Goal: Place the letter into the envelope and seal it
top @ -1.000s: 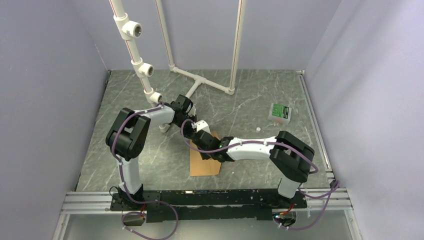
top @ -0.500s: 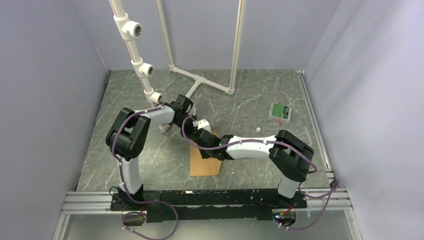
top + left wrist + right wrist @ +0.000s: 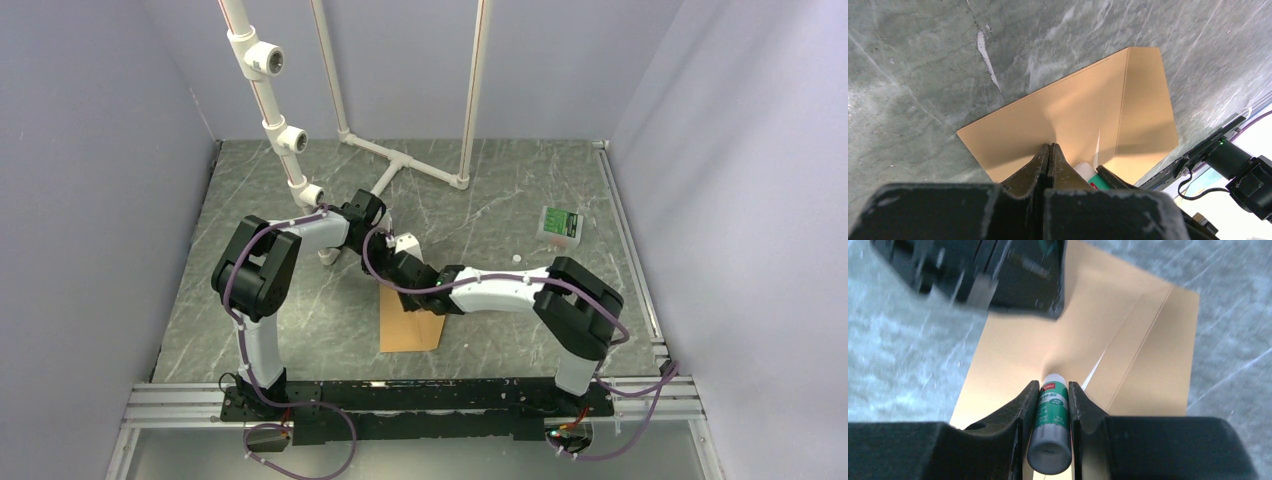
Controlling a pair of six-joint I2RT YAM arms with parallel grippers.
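Observation:
The kraft-brown envelope (image 3: 411,330) lies flat on the grey table between the arms. It also shows in the left wrist view (image 3: 1083,110) and the right wrist view (image 3: 1128,355), with a fold line and a thin white sliver along it. My left gripper (image 3: 396,256) (image 3: 1049,147) is shut, tips down on the envelope's far part. My right gripper (image 3: 404,282) (image 3: 1053,385) is shut on a green-and-white glue stick (image 3: 1050,415) (image 3: 1087,172) whose tip touches the envelope just beside the left fingers. The peach letter does not show.
A white PVC pipe frame (image 3: 400,160) stands at the back, with pipe fittings (image 3: 290,135) at the back left. A small green-and-white box (image 3: 560,225) and a tiny white cap (image 3: 516,259) lie to the right. Grey walls close in both sides.
My right gripper has moved a little along the envelope with the glue stick. The left arm has not moved.

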